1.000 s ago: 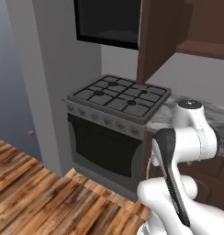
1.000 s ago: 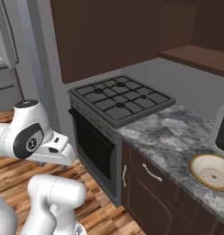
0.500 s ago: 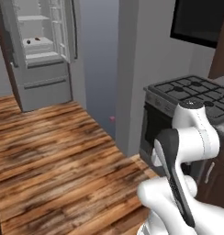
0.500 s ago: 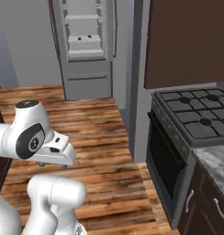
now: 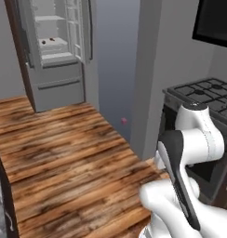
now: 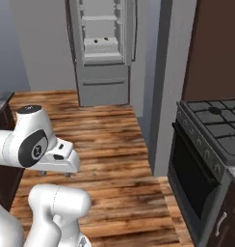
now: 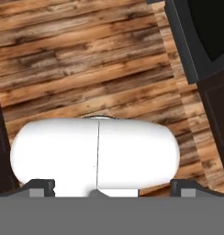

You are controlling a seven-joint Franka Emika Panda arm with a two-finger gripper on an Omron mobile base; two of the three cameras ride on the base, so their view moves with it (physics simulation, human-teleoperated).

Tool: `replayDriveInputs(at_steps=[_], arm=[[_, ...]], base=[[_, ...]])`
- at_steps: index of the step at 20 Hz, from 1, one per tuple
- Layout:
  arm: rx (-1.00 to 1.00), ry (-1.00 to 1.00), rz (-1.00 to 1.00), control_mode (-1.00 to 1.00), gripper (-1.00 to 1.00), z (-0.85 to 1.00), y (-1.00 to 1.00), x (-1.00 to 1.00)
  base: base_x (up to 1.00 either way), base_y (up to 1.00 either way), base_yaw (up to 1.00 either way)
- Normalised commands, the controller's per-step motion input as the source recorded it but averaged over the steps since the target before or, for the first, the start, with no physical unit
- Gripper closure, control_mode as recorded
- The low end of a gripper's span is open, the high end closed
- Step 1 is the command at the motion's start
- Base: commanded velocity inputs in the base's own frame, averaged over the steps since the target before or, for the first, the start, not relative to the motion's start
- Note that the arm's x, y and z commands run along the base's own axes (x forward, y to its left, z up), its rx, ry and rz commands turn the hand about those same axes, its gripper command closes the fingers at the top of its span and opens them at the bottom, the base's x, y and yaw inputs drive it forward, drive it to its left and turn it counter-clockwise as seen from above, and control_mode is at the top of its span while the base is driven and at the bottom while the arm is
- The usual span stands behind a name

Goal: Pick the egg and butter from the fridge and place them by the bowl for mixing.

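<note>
The fridge (image 5: 55, 56) stands at the far end of the wooden floor with its upper doors open; in the right base view the fridge (image 6: 102, 48) is at top centre. Two small dark things (image 6: 100, 40) lie on a white shelf inside, too small to name. I cannot make out the egg or the butter at this distance, and the bowl is out of view. My gripper (image 6: 55, 173) hangs folded close to the base, pointing down at the floor, far from the fridge. In the hand view my gripper (image 7: 111, 188) is open, its tips wide apart with nothing between them.
A black stove (image 6: 213, 125) with its oven door stands to the right, beside a grey wall corner (image 5: 152, 69). A small pink thing (image 5: 124, 121) shows in the blue-grey gap beyond the wooden floor's edge, by that corner. A dark counter edge (image 6: 1, 101) is on the left. Wooden floor (image 6: 110, 130) stretches to the fridge.
The whole picture has swung from the stove and counter round to the fridge, so the base has moved. The arm keeps its folded pose and the gripper stays open.
</note>
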Motion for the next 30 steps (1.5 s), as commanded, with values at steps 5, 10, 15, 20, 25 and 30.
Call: replayDriveInputs(at_steps=[5, 10, 15, 20, 25, 30], arm=[[0.00, 0.00, 0.00, 1.00, -1.00, 0.00, 0.00, 0.00], [0.00, 0.00, 0.00, 1.00, -1.00, 0.00, 0.00, 0.00], [0.00, 0.00, 0.00, 1.00, -1.00, 0.00, 0.00, 0.00], [0.00, 0.00, 0.00, 1.00, -1.00, 0.00, 0.00, 0.00], [0.00, 0.00, 0.00, 1.00, -1.00, 0.00, 0.00, 0.00], [0.00, 0.00, 0.00, 1.00, -1.00, 0.00, 0.00, 0.00]], base=[[0.68, 0.86, 0.00], [0.96, 0.64, 0.00], [1.00, 0.02, 0.05], [1.00, 0.00, 0.10], [1.00, -0.06, 0.14], [1.00, -0.40, 0.23]])
